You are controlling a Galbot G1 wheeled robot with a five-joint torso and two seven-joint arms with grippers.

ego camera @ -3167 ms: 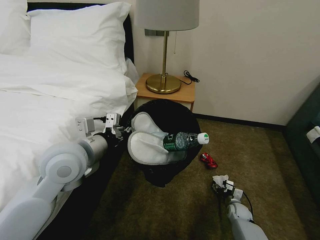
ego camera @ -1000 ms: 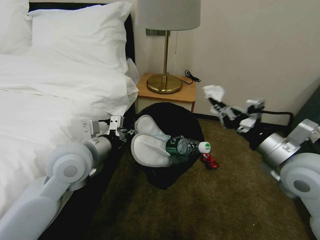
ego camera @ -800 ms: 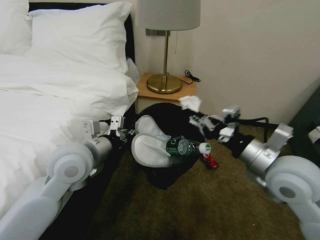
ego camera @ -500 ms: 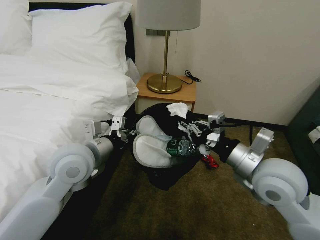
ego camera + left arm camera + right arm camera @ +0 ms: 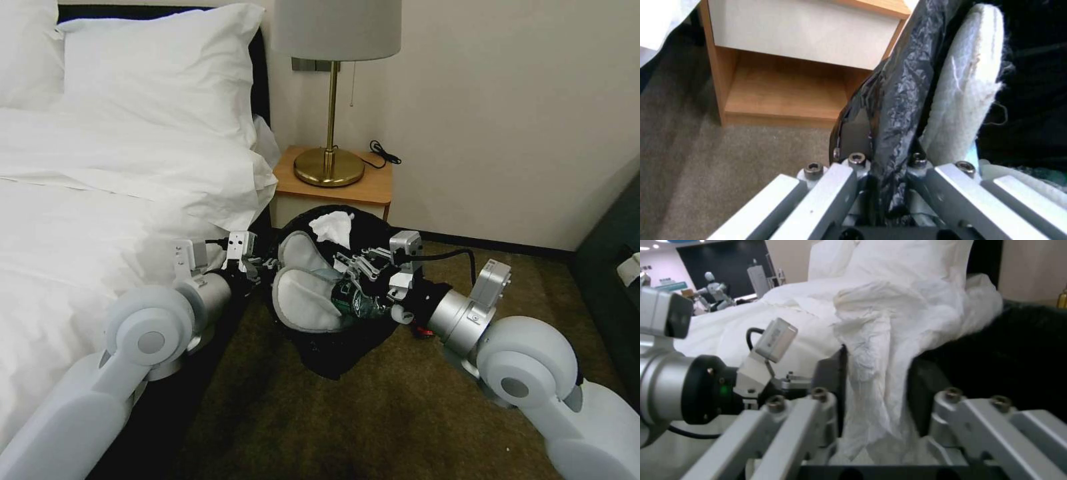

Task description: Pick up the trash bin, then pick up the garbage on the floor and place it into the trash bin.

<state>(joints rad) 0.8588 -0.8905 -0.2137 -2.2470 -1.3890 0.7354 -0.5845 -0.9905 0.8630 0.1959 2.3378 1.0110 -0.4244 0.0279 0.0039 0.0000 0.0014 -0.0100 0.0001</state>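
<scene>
Right wrist view: the right gripper point(image 5: 876, 426) clamps a crumpled tissue point(image 5: 880, 350) between its fingers point(image 5: 829, 383), over the trash bin point(image 5: 347, 333). The left gripper point(image 5: 882, 180) pinches the bin's rim, holding it tilted above the floor point(image 5: 373, 413) beside the bed point(image 5: 100, 200).

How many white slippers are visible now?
2. Both flat white fabric slippers stand in the round black mesh trash bin: one farther back, one nearer, beside the green-labelled bottle. Others may be hidden.
</scene>
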